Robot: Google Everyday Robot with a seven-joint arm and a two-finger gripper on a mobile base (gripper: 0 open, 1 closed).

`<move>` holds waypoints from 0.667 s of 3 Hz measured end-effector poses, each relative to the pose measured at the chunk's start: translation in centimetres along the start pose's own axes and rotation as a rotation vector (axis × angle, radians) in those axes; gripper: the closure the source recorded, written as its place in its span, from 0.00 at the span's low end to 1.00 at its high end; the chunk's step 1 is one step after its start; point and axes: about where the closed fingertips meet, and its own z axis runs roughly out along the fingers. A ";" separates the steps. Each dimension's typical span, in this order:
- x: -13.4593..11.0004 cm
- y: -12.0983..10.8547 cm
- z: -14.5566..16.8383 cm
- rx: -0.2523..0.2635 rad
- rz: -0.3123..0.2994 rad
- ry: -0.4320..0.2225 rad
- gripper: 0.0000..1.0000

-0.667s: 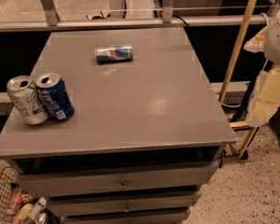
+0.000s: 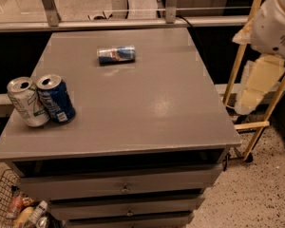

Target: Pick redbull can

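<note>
The redbull can (image 2: 116, 54) is slim, blue and silver with a red mark. It lies on its side at the far middle of the grey table top (image 2: 147, 103). My arm's white housing (image 2: 275, 23) shows at the right edge, beyond the table's right side. The cream-coloured gripper end (image 2: 256, 84) hangs below it, well to the right of the can and apart from it. Nothing is seen held in it.
A wider dark blue can (image 2: 56, 99) and a white can with green print (image 2: 26, 102) stand touching at the table's left edge. Drawers (image 2: 123, 186) are below the top. A wooden frame (image 2: 249, 80) stands right of the table. A wire basket (image 2: 9, 208) sits at the lower left.
The arm at the right edge has shifted slightly left and up. The cans have not moved.
</note>
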 end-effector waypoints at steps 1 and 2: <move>-4.9 -4.8 2.5 0.007 -0.075 -0.066 0.00; -10.4 -9.1 5.6 0.006 -0.143 -0.141 0.00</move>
